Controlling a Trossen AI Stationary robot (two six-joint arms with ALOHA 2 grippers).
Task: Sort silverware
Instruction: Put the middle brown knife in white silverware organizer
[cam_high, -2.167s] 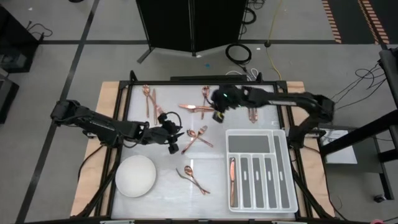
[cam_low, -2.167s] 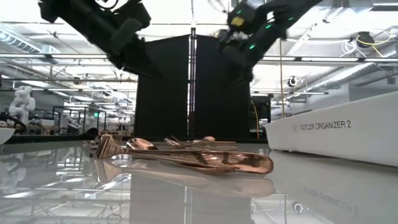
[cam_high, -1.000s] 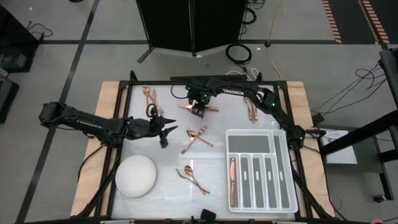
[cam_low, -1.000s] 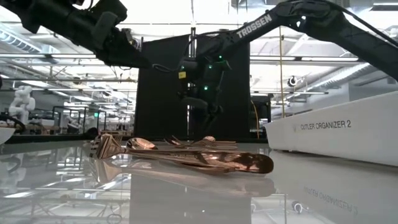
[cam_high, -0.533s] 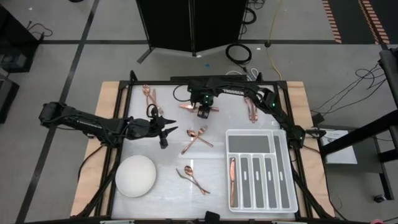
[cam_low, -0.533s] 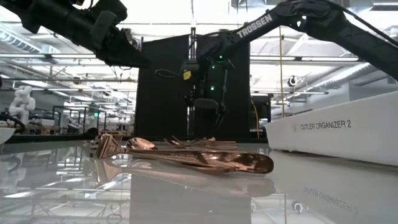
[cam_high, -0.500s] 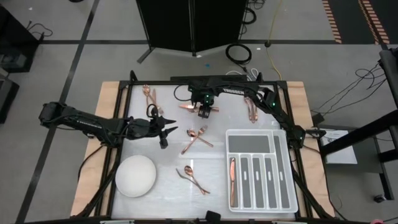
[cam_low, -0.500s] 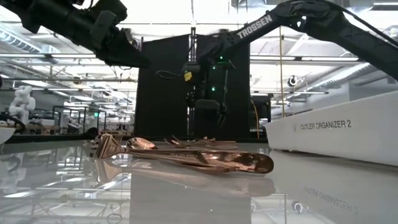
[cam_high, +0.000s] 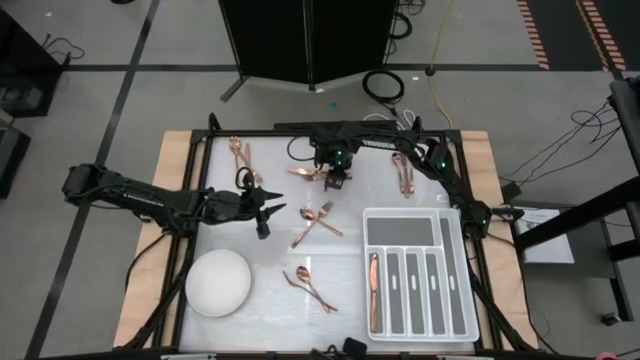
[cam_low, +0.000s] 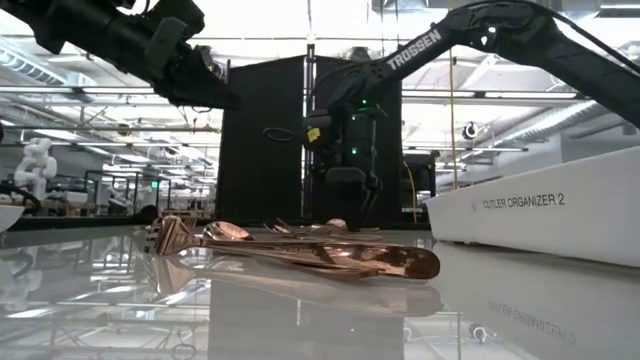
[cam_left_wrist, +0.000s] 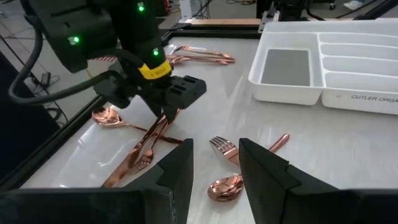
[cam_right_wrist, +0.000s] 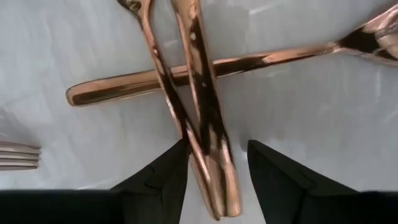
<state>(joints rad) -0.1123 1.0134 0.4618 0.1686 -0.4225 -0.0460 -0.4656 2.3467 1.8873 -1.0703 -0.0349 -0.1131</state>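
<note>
The silverware is copper-coloured and lies in small groups on the white table. Three pieces cross at the far middle (cam_high: 310, 172), and a fork and spoon lie at the centre (cam_high: 318, 222). My right gripper (cam_high: 338, 181) is low over the crossed pieces, pointing down and open. Its fingers stand on either side of two handle ends (cam_right_wrist: 208, 155) that lie over a third handle (cam_right_wrist: 118, 89). My left gripper (cam_high: 263, 225) hovers open left of centre with nothing between its fingers (cam_left_wrist: 216, 146). One piece lies in the grey divided tray (cam_high: 455, 290). My right gripper comes from above with a finger (cam_right_wrist: 168, 168) on each side of the two handle ends, fingers across the handles. The pieces lie flat on the table. I cannot tell whether a finger touches them.
A white round bowl (cam_high: 218, 283) sits at the near left. More silverware lies at the far left (cam_high: 238, 155), at the far right (cam_high: 404, 175) and near the front (cam_high: 310, 287). The tray fills the near right corner.
My right gripper has gone down onto the crossed pieces at the far middle, staying open. The silverware has kept its place.
</note>
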